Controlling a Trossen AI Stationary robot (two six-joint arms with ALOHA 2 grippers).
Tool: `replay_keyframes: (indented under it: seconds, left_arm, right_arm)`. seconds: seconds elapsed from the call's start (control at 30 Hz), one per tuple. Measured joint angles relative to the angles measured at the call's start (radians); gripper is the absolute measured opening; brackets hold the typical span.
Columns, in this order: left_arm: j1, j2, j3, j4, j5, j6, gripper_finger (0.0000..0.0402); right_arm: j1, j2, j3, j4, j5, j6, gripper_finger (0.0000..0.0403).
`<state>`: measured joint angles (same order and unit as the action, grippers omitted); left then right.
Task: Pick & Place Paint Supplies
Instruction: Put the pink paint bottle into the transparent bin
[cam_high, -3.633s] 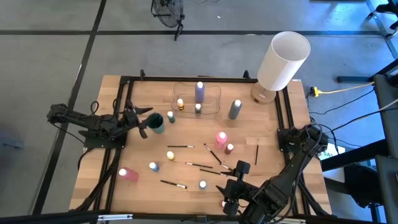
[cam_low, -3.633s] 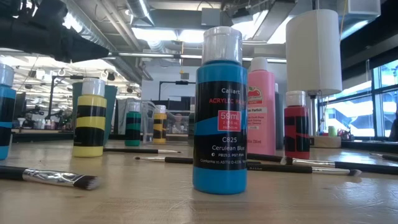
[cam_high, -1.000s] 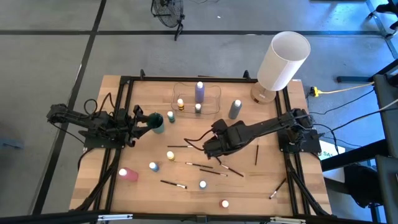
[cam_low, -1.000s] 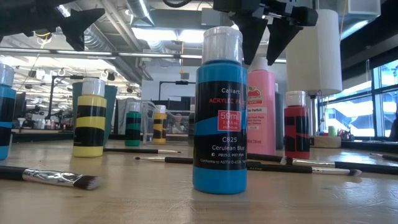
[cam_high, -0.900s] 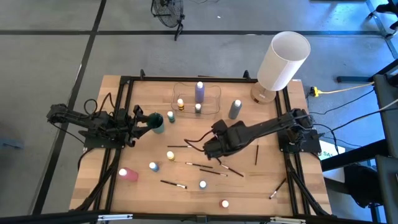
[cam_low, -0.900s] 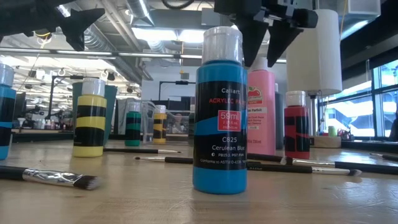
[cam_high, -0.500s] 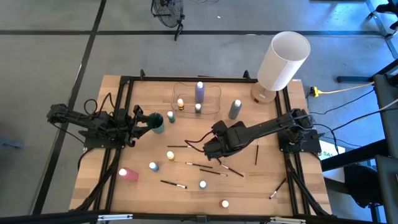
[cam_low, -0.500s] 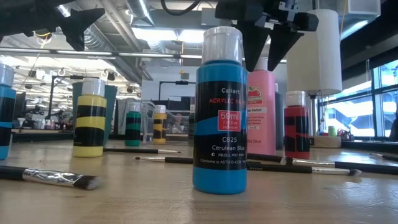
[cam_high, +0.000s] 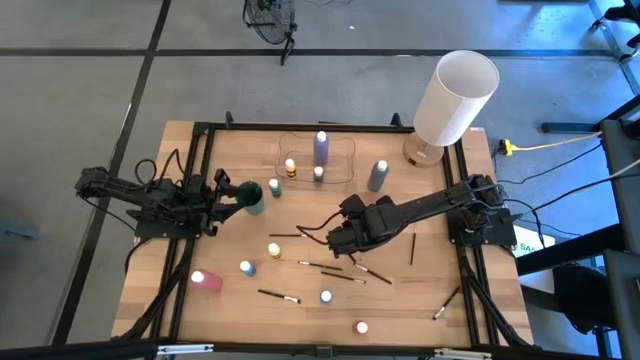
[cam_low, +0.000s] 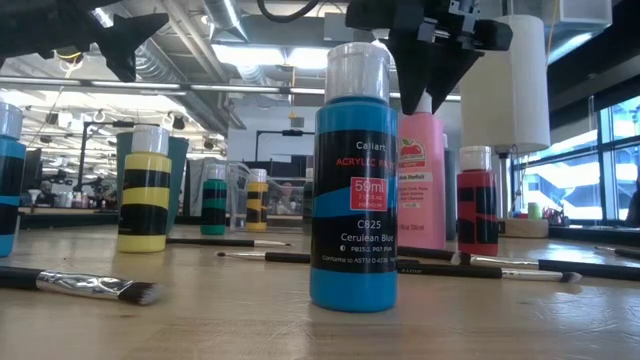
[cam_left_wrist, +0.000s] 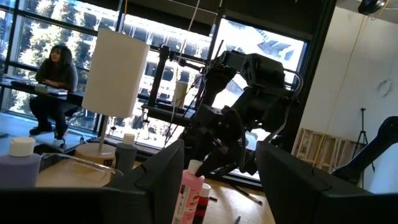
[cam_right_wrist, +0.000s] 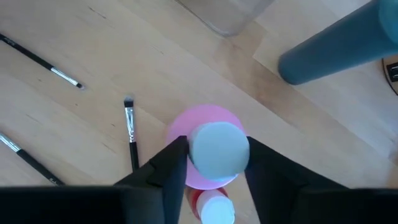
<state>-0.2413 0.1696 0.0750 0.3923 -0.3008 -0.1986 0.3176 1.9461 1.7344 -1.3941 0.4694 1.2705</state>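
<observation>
Pink paint bottle (cam_right_wrist: 205, 155) stands upright on the desk (cam_high: 230, 300) directly beneath the right tool (cam_right_wrist: 214, 155), whose two fingers (cam_right_wrist: 171, 165) flank its pale cap on either side, pressed against it in the right wrist view; the tool is grasping the bottle by the cap. A red bottle (cam_right_wrist: 208, 208) stands just beside it, and a paintbrush (cam_right_wrist: 131, 134) lies near. The left tool (cam_high: 228, 196) hangs released, fingers apart, well off from the right tool, beside a teal cup (cam_high: 251, 196).
</observation>
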Motion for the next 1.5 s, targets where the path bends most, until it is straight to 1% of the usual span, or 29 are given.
replay_keyframes:
  seconds: [0.1, 0.13, 0.33, 0.5, 0.67, 1.03, 1.27, 1.4, 1.5]
  left_arm:
    - [0.000, 0.000, 0.000, 0.000, 0.000, 0.000, 0.0196]
    - [0.000, 0.000, 0.000, 0.000, 0.000, 0.000, 0.0196]
    - [0.000, 0.000, 0.000, 0.000, 0.000, 0.000, 0.0196]
    - [0.000, 0.000, 0.000, 0.000, 0.000, 0.001, 0.0196]
    - [0.000, 0.000, 0.000, 0.000, 0.000, 0.001, 0.0196]
    - [0.000, 0.000, 0.000, 0.000, 0.000, 0.002, 0.0196]
    - [0.000, 0.000, 0.000, 0.000, 0.000, 0.002, 0.0196]
    - [0.000, 0.000, 0.000, 0.000, 0.000, 0.002, 0.0196]
    - [0.000, 0.000, 0.000, 0.000, 0.000, 0.002, 0.0196]
  right_arm:
    - [-0.002, -0.002, 0.000, -0.001, -0.008, 0.000, 0.0121]
    - [-0.004, -0.003, -0.004, 0.000, -0.012, -0.001, 0.0118]
    - [-0.008, -0.006, -0.024, -0.008, -0.008, -0.002, 0.0118]
    - [-0.004, -0.003, -0.013, -0.017, 0.006, -0.029, 0.0118]
    - [0.007, 0.006, 0.079, -0.050, -0.021, -0.069, 0.0118]
    - [0.001, 0.002, 0.356, -0.183, 0.009, -0.130, 0.0118]
    - [-0.059, 0.001, 0.512, -0.169, 0.061, -0.214, 0.0118]
    - [-0.123, 0.001, 0.564, -0.165, 0.070, -0.261, 0.0118]
    - [-0.169, 0.000, 0.571, -0.161, 0.070, -0.277, 0.0118]
